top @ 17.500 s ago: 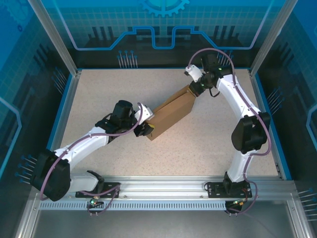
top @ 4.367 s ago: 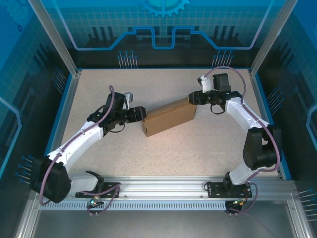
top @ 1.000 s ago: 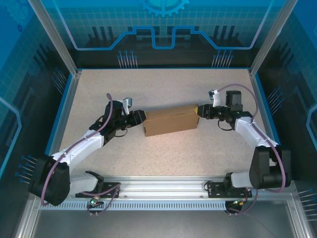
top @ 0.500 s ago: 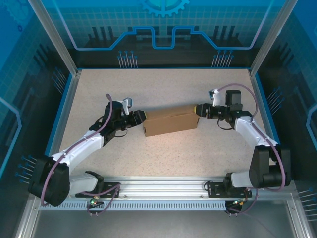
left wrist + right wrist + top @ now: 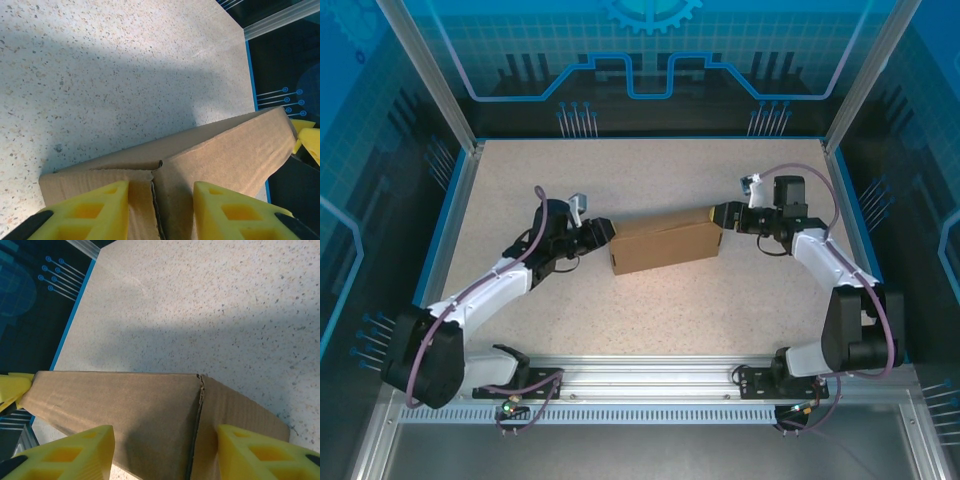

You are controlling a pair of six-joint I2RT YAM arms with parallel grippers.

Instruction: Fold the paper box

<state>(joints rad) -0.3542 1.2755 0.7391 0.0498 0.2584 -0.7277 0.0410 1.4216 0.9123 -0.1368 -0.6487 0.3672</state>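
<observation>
The left tool (image 5: 603, 232) sits at the left end of the paper box (image 5: 665, 243), pointing along the box's length. In the left wrist view its yellow fingers (image 5: 85, 210) stand spread, with the end panel's seam showing in the gap between them. The end is wider than that gap, so they bear on it rather than pinching it.

The closed box is held up off the tabletop (image 5: 620, 180) between the two tools, near the middle. It is long and low, with its right end angled slightly toward the far side.

The right tool (image 5: 718, 217) meets the right end the same way. Its jaws are spread wide, with a finger (image 5: 65, 450) on each side of that end's seam (image 5: 197, 405), and it holds that end.

The step in hand looks like squaring or tucking in the two ends, with one arm at each. The folding seems close to finished. The next move probably calls for even, opposed pressure along the box's length, so that neither end skids and the flaps seat flush.

There is open room all round. The blue border of the tabletop is well away from both ends, and bare surface lies between the box and the near rail (image 5: 650, 375).
</observation>
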